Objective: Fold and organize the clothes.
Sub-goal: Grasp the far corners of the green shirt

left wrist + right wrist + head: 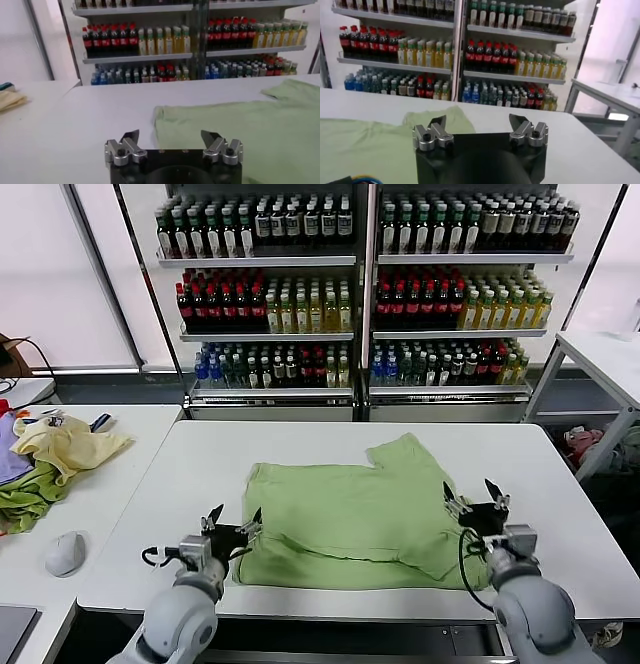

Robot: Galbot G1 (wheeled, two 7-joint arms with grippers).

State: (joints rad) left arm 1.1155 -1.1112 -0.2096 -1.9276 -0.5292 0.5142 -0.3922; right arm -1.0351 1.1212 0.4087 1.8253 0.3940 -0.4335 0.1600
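Two open hands flank the polo shirt (345,509); mouse (65,553) aside.

Left gripper (171,140), jaws apart, beside the polo shirt (240,125).

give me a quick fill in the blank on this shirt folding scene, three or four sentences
1. The polo shirt lying on the white table is light ____ in colour.
2. The left gripper hangs at the shirt's near left corner with its jaws ____.
3. The right gripper, by the shirt's right edge, holds ____.
4. Behind the table, the shelves are stocked with ____.

Missing words: green; open; nothing; bottles
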